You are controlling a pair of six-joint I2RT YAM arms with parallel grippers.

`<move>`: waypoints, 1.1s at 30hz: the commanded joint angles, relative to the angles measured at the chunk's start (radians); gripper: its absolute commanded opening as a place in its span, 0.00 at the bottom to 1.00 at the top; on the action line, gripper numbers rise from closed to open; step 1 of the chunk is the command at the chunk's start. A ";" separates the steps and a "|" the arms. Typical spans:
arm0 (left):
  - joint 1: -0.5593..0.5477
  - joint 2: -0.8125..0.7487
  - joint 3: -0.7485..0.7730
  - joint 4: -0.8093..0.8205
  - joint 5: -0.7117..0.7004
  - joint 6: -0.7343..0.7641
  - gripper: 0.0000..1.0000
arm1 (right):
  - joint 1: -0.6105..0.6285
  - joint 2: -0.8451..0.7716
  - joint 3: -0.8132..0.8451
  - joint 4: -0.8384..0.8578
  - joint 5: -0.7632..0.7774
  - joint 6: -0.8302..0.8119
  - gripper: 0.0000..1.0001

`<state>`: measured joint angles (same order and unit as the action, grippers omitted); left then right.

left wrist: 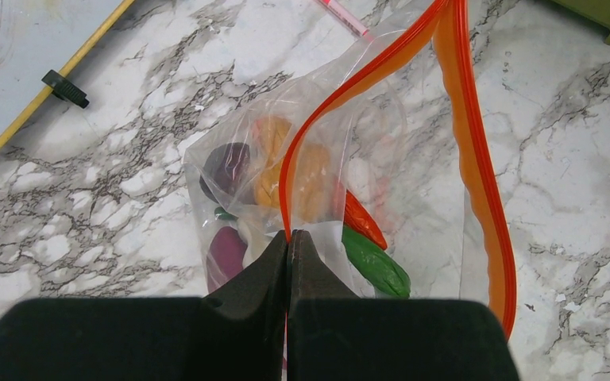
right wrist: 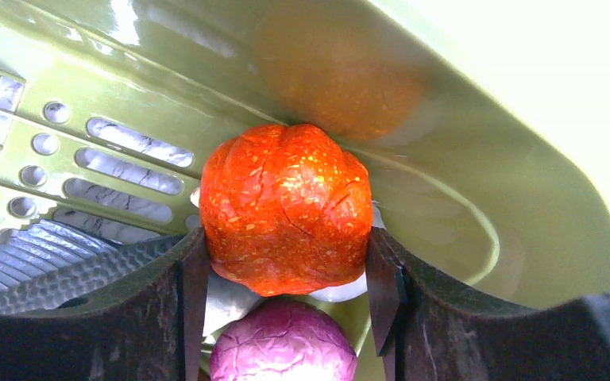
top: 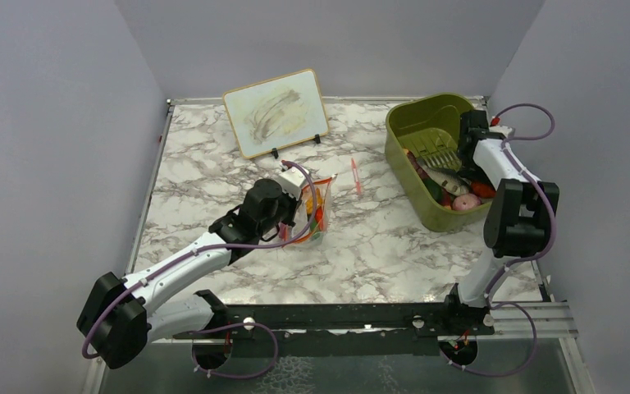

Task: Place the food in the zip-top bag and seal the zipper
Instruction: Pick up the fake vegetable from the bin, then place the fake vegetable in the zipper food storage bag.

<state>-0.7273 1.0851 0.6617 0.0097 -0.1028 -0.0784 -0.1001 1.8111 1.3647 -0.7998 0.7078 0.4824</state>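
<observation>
- right, the left gripper [left wrist: 288,238] is fully closed, its two fingertips pinched together on the zipper [left wrist: 476,159], gripping one of the strip's two halves.
- the zip-top bag [left wrist: 413,159] sits on the marble table [top: 377,246] well to the left of the olive-green bin [top: 414,123], and the left arm is reaching out to it.
- the bag's mouth gapes: one half of the zipper runs up from my fingertips, the other bows away on the side towards the bin.
- through the clear plastic i can see an orange ball [left wrist: 306,171], two dark purple pieces [left wrist: 226,163], an orange-red carrot-like piece [left wrist: 363,222] and a green piece [left wrist: 377,266].
- the right gripper [right wrist: 286,246] is down inside the bin, jaws partly apart, with a finger pressed against each side of an orange toy pumpkin [right wrist: 286,206]; i can't tell whether it is off the bin floor.
- just below the pumpkin in the wrist view sits a purple cabbage-like ball [right wrist: 282,345], and a grey scaled toy fish [right wrist: 48,270] lies beside it over the bin's slotted floor.
- a thin red-pink pen [top: 355,176] lies on the table between the bag and the bin.
- a small whiteboard [top: 275,111] stands propped to the left of the bin, near the back wall.
</observation>
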 commanded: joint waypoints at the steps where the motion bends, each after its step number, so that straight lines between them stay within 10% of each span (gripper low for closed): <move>1: -0.003 0.011 0.024 -0.011 -0.030 0.008 0.00 | -0.001 -0.043 -0.030 0.095 -0.028 -0.041 0.52; 33: -0.002 -0.001 0.011 0.141 0.059 -0.036 0.00 | 0.118 -0.359 0.000 0.264 -0.394 -0.216 0.44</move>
<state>-0.7273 1.0866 0.6621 0.0723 -0.0982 -0.0761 -0.0273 1.5112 1.3682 -0.6178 0.4004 0.2890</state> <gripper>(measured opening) 0.014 0.634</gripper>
